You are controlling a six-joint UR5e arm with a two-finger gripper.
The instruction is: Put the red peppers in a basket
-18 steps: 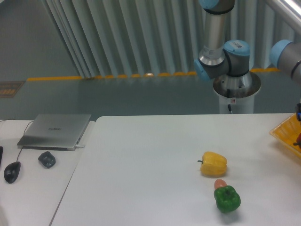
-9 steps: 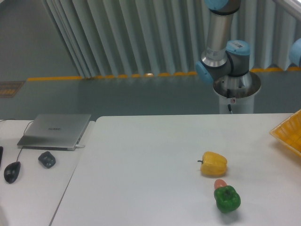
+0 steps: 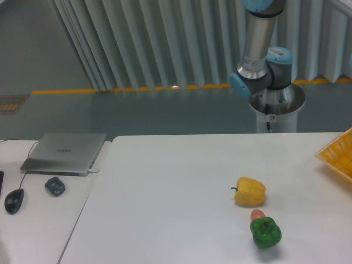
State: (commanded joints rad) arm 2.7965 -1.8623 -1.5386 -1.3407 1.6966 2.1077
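Peppers lie toward the right of the surface: a yellow pepper, a green pepper, and a small reddish bit touching the green one's far side. No red pepper shows; it may be in the basket at the right edge, mostly cropped. Such a pepper would likely be light, firm and slick, best gripped across its body. The arm rises out of frame; its claw is unseen.

One yellow pepper, one green pepper, one small orange-red object, one basket, one laptop, one mouse, one dark gadget.
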